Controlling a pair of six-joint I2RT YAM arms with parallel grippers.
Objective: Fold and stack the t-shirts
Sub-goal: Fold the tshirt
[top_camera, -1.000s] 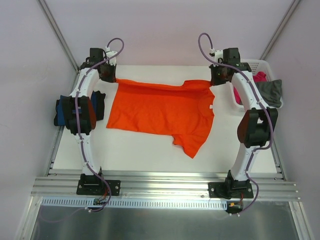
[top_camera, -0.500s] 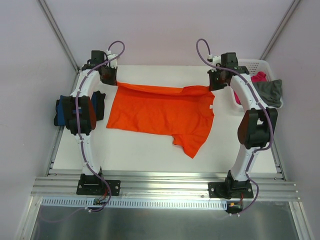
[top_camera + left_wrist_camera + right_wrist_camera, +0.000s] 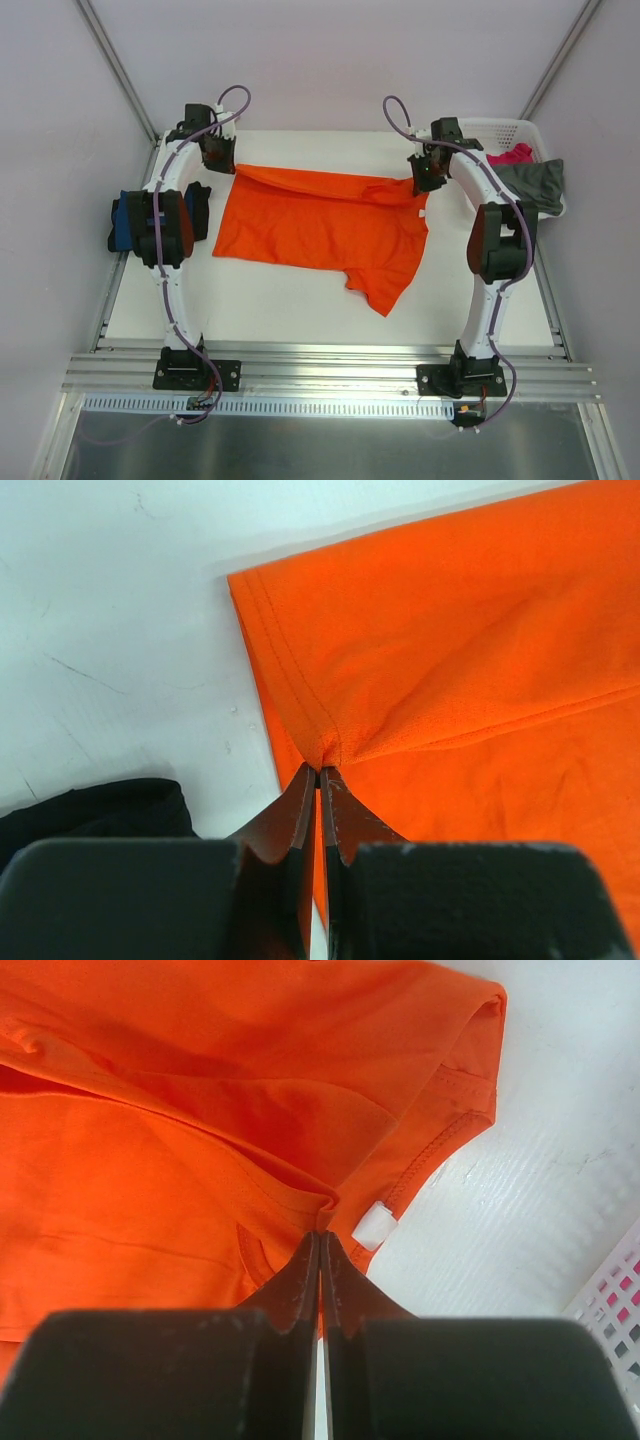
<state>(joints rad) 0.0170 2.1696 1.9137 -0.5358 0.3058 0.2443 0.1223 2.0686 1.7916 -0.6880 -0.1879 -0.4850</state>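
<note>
Left gripper (image 3: 320, 772): fingers pressed together with no gap showing, pinching the orange t-shirt (image 3: 320, 225) at its far-left corner, right beside the stitched hem.
Right gripper (image 3: 321, 1235): fingers clamped just as tight on a fold of the same shirt near the collar, just beside a small white tag (image 3: 375, 1225).
Orange t-shirt: spread across the middle of the table (image 3: 300, 300), with its far edge drawn into a long fold running between the two grippers. One sleeve points toward the near edge.
Navy blue t-shirt (image 3: 124, 222): a compact bundle at the table's left edge, partly hidden behind the left arm.
Basket (image 3: 510, 126): white lattice plastic, at the far-right corner of the table, beside the right arm.
Magenta t-shirt (image 3: 517, 153): bunched inside the basket.
Grey-olive t-shirt (image 3: 537, 185): lying in the near part of the basket, beside the magenta one.
</note>
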